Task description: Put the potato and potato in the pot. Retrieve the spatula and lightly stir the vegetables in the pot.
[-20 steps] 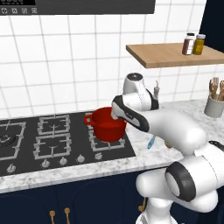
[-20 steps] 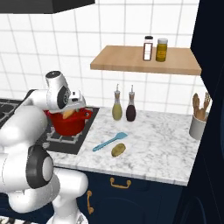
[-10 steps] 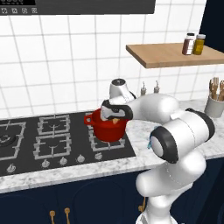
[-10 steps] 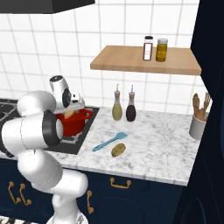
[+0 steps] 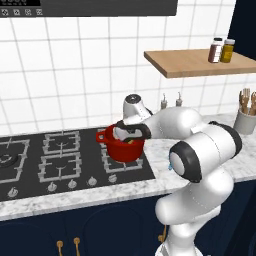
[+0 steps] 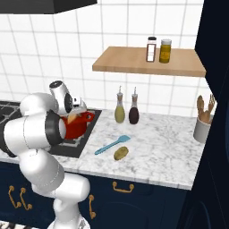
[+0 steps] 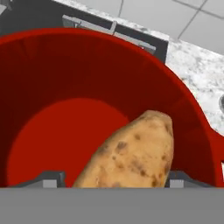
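Note:
The bright-red pot (image 5: 121, 150) (image 6: 81, 125) stands on the front right burner of the hob. My gripper (image 5: 128, 135) (image 7: 113, 181) hangs just over its mouth, shut on a tan, speckled potato (image 7: 131, 155) that dips inside the red pot wall (image 7: 87, 65). The pot's floor below looks bare. A second potato (image 6: 120, 153) lies on the marble counter, to the right of the hob. The light-blue spatula (image 6: 112, 145) lies just left of that potato, pointing toward the pot.
Two bottles (image 6: 120, 108) (image 6: 133, 109) stand at the back of the counter, beside the pot. A grey cup of wooden utensils (image 6: 202, 127) (image 5: 245, 120) sits far right. A wooden shelf (image 6: 147, 65) hangs above. The black hob (image 5: 50, 160) stretches left.
The arm has changed its bend, and the hand with the potato has stayed over the pot's opening.

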Tool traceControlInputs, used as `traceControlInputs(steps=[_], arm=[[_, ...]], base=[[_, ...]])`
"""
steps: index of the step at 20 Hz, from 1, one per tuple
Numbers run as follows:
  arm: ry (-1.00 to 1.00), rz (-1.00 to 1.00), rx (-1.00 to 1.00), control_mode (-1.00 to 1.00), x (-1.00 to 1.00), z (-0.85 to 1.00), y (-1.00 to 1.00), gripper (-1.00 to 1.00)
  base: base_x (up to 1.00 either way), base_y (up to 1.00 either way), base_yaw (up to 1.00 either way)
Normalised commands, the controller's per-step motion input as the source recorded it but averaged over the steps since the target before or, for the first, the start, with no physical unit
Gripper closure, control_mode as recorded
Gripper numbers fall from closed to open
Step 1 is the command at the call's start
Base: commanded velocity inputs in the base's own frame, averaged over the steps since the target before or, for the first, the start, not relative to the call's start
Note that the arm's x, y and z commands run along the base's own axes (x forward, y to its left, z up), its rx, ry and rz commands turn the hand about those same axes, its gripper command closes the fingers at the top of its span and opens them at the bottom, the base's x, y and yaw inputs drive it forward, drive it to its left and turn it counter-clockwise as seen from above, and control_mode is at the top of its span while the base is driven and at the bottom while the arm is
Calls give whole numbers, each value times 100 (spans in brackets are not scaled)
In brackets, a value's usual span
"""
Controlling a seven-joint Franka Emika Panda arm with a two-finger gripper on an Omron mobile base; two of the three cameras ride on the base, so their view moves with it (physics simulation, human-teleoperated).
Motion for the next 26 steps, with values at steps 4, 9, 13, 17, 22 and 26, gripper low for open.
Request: traceControlInputs(steps=[4, 9, 13, 17, 22, 26], arm=[[-15, -7, -2, -100, 19, 3, 0, -100], [-13, -15, 3, -100, -64, 80, -4, -100], [0, -26, 16, -100, -100, 36, -50, -100], [0, -33, 17, -100, -100, 0, -87, -100], [3, -32, 15, -100, -100, -1, -100, -100], [0, -22, 9, -100, -70, 0, -100, -100]], base=[[0, 0, 0], [0, 0, 0], [0, 0, 0], [0, 0, 0], [0, 0, 0], [0, 0, 0]])
